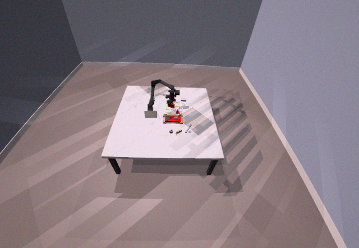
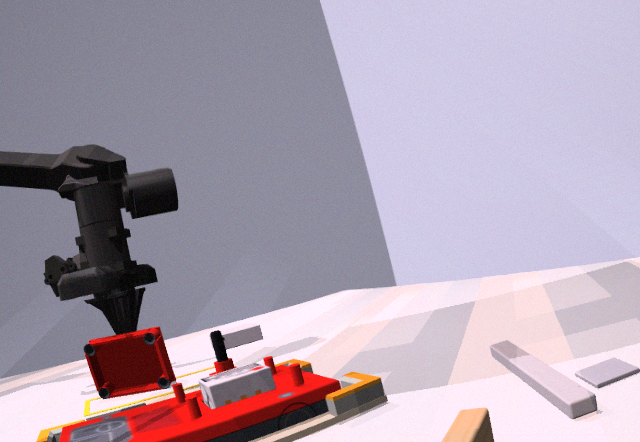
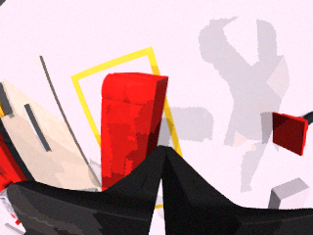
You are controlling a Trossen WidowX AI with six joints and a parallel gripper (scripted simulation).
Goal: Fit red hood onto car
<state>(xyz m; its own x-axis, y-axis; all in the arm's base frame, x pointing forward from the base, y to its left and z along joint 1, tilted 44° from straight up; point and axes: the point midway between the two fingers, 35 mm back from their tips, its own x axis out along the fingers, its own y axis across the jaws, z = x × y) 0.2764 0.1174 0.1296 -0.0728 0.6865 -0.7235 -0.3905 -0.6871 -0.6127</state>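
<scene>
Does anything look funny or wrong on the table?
Yes, the red hood. It stands on edge by the car chassis, its hollow underside facing sideways. That's odd because it should lie flat on the pegs.
</scene>
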